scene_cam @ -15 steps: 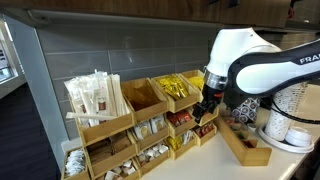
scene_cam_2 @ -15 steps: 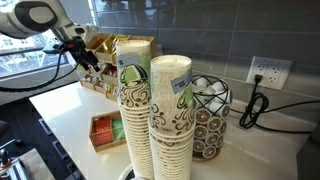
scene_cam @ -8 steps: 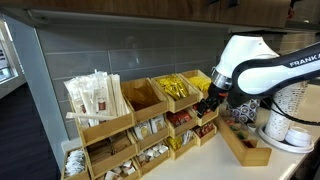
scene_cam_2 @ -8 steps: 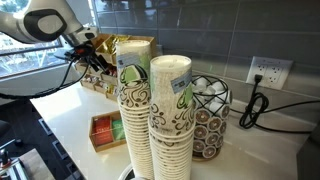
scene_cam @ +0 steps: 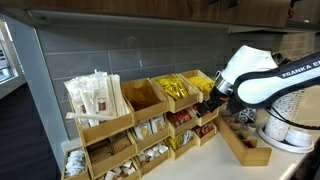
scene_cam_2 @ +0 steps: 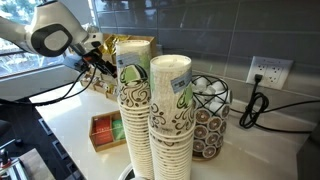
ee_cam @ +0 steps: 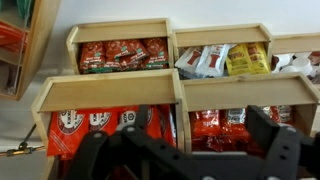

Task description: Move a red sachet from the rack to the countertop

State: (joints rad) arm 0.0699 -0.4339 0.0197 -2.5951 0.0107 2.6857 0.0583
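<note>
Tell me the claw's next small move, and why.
Probably shift the claw sideways until it centres on one bin's red sachets. In the wrist view it looks open and empty, facing the rack, but lined up with the wooden divider between two lower bins.

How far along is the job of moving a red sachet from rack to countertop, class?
Done: the pincer is at the rack, facing bins of red sachets in the wrist view. In hand: nothing yet, the pincer is wide open. Left: lifting one out and laying it on the countertop, where no loose one shows yet.
</note>
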